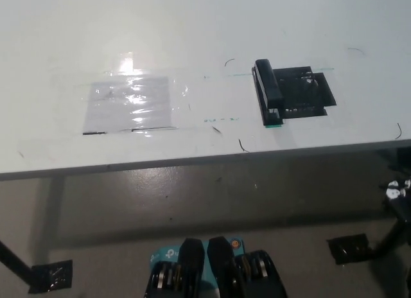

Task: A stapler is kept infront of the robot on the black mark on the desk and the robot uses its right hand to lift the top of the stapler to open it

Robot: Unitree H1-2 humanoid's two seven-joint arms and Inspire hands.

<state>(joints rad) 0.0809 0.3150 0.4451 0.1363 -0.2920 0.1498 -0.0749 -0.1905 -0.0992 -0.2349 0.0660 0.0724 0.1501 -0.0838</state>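
Stapler [268,92] closed, lying on black mark [308,92], right side of worktop [192,28]. Only my right hand in view, fingers partly open. Step: reach under way. Next: right hand up, hook stapler's top, lift.

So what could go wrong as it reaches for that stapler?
The stapler lies shut on the left edge of the black mark, loose on the smooth white desk; lifting its top may drag or tip the whole thing. It also sits fairly near the desk's front edge, so a push could send it toward the floor. Only the right hand is in view yet.
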